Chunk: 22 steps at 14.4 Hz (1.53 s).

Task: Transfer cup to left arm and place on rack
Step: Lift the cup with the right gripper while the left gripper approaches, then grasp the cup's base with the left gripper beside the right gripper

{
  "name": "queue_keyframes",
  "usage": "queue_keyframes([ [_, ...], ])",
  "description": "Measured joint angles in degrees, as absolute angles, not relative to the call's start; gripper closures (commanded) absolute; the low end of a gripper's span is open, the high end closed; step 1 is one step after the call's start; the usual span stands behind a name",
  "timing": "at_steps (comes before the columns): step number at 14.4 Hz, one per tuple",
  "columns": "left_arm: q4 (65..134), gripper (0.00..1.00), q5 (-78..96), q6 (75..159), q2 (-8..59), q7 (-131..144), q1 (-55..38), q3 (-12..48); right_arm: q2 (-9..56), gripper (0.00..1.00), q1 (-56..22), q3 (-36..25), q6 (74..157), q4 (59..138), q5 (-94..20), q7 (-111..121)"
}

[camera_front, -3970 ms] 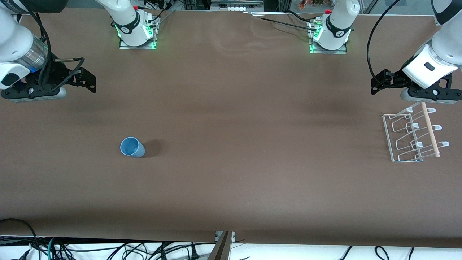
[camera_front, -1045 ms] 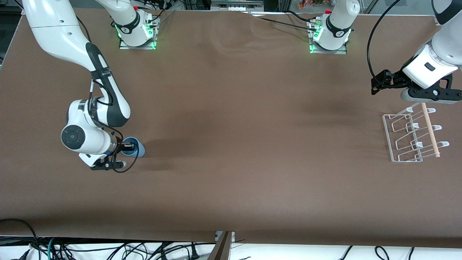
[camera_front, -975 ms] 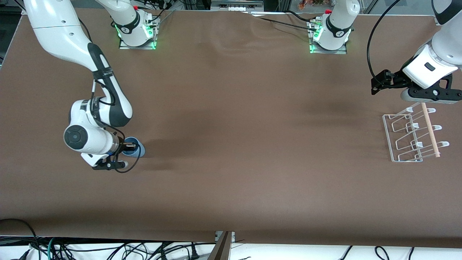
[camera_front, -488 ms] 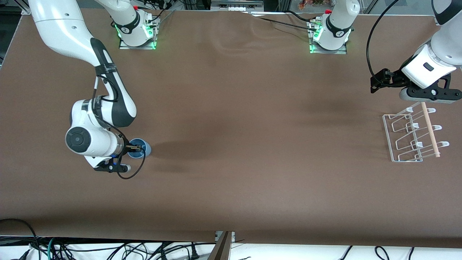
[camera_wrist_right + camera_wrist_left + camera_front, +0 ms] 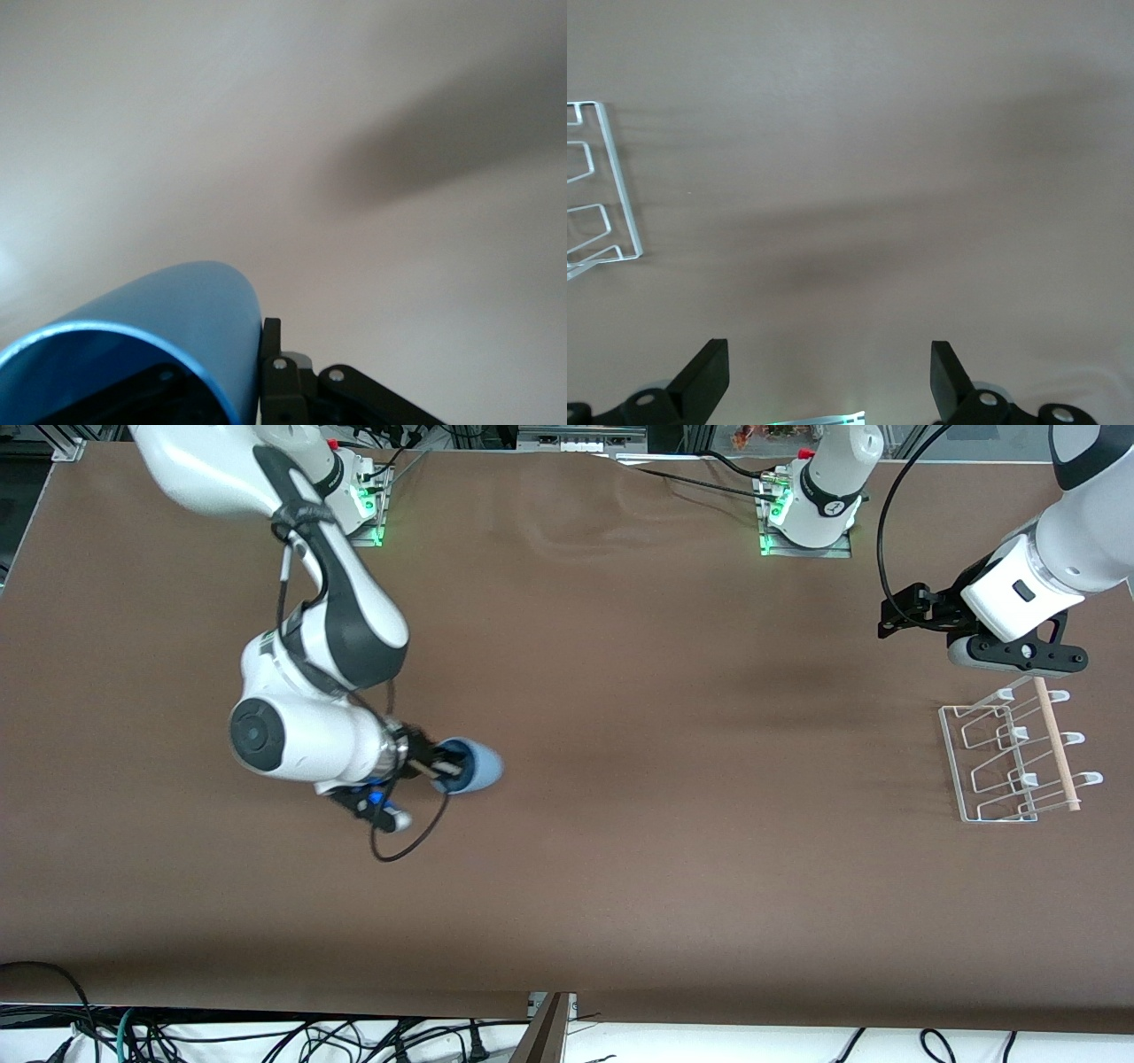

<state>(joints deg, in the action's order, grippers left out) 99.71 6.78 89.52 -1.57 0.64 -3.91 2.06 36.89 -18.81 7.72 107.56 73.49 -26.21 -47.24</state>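
Cup [image 5: 468, 766]: light blue, tipped sideways, pinched by its rim in the right gripper [image 5: 440, 765], one finger inside, over the table [image 5: 620, 850] middle. Left gripper [image 5: 1010, 657]: fingers spread, moving high over bare table beside the rack [image 5: 952, 753]. For handover, present the bare closed end clear of fingers; carry level and slow.

Right hand [image 5: 440, 766] clamped, left hand [image 5: 828, 390] spread.
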Motion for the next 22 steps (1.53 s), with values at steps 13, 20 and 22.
queue_keyframes([
  [13,90.8,0.0,34.1,93.4,11.0,-27.1,-6.9,4.1,37.0,1.0,-20.7,24.0,119.8,65.0,-33.5,-73.9],
  [20,90.3,0.0,43.9,99.3,14.5,-54.5,-10.8,5.2,37.0,1.0,-20.7,27.5,121.0,64.6,-33.5,-76.7],
  [22,90.2,0.0,45.6,99.4,15.0,-56.9,-12.0,5.3,37.0,1.0,-20.7,28.1,121.5,64.6,-33.6,-76.8],
])
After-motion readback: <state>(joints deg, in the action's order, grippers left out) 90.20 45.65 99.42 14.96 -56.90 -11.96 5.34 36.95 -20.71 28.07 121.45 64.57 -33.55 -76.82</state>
